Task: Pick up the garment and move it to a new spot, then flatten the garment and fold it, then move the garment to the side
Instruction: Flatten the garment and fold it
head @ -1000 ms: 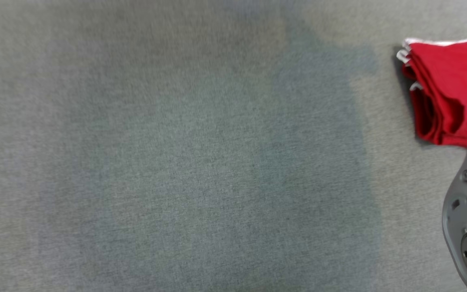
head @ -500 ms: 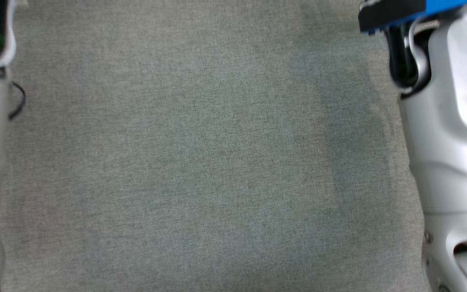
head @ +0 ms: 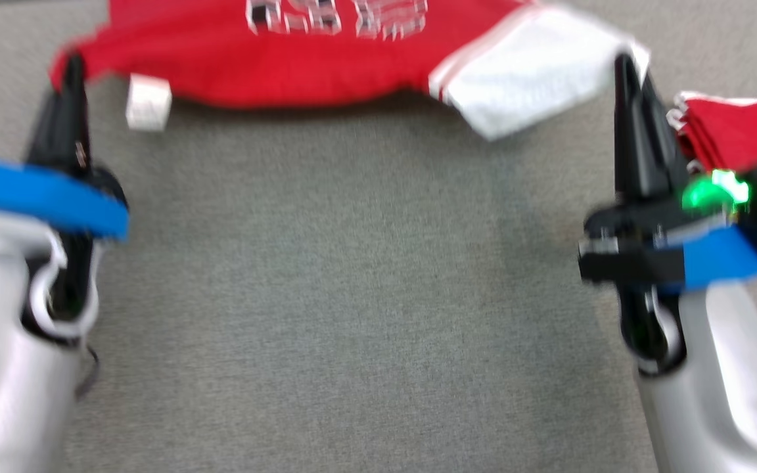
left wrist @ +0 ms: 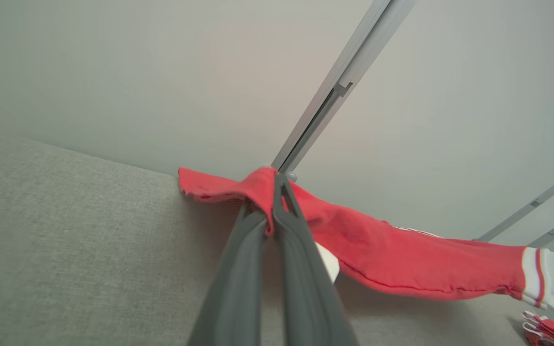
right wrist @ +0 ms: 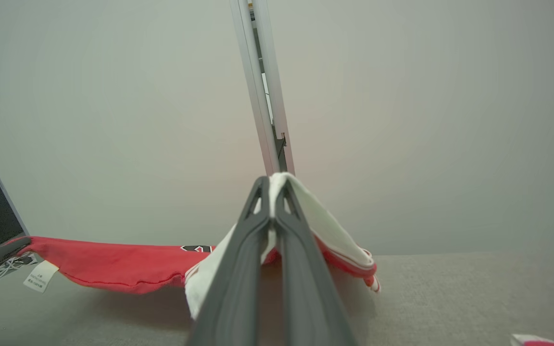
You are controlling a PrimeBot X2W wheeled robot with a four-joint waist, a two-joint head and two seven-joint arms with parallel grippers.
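- Left gripper: fingers together, clamped on the red edge of the garment; the wrist view confirms cloth pinched at the tips.
- Right gripper: fingers together, clamped on the garment's white sleeve; its wrist view shows white cloth draped over the tips.
- Garment: stretched between the two grippers at the far side of the bench, sagging in the middle, with a shadow below it. Lettering faces up.
- A white label hangs from the hem near the left gripper.
- A folded red pile lies on the bench just beside the right gripper, to its right.
- A green light is lit at the right wrist.
- The head view is blurred.
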